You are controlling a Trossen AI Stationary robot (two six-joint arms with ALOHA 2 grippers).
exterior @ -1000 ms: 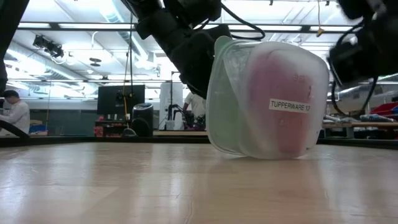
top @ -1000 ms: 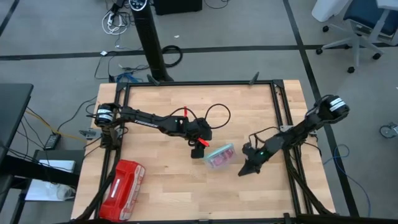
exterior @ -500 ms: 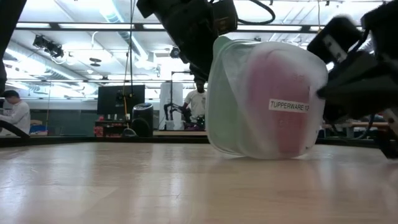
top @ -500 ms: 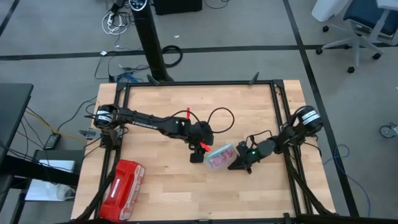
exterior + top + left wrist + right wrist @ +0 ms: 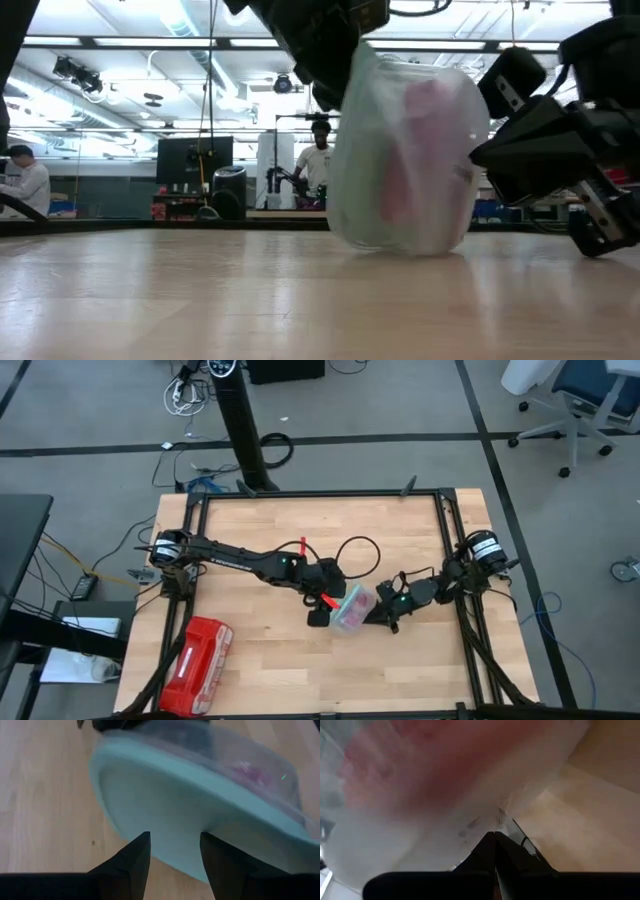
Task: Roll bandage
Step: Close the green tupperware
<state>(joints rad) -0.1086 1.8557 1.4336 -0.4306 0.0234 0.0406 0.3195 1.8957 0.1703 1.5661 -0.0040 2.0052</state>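
A clear tub (image 5: 352, 608) with a teal lid (image 5: 165, 795) lies on its side on the table, resting on its wall, lid toward the table's left. The pink bandage (image 5: 425, 140) shows through the wall as a blurred mass, also in the right wrist view (image 5: 415, 765). My left gripper (image 5: 323, 616) stands open at the lid, its fingers (image 5: 135, 860) pointing slantwise down. My right gripper (image 5: 381, 616) is shut, with its tip at the tub's opposite end. My left gripper's fingertips stand right at the lid's rim (image 5: 172, 862); whether they touch it I cannot tell. My right gripper presses its shut fingertips (image 5: 495, 840) against the tub's clear wall (image 5: 485, 817), coming nearly level from the table's right. The tub stays with its side on the table.
A glossy red case (image 5: 197, 665) lies at the near left corner. A black frame (image 5: 450, 530) runs along the table's far and right edges. Bare wood lies near and far of the tub. People stand in the room behind, seen in the low view.
My right gripper has come down and toward the table's left, rolling its wrist, and its shut tip has reached the tub. The tub has turned on the table, so its label no longer faces the low camera. My left gripper has shifted toward the near edge, staying open.
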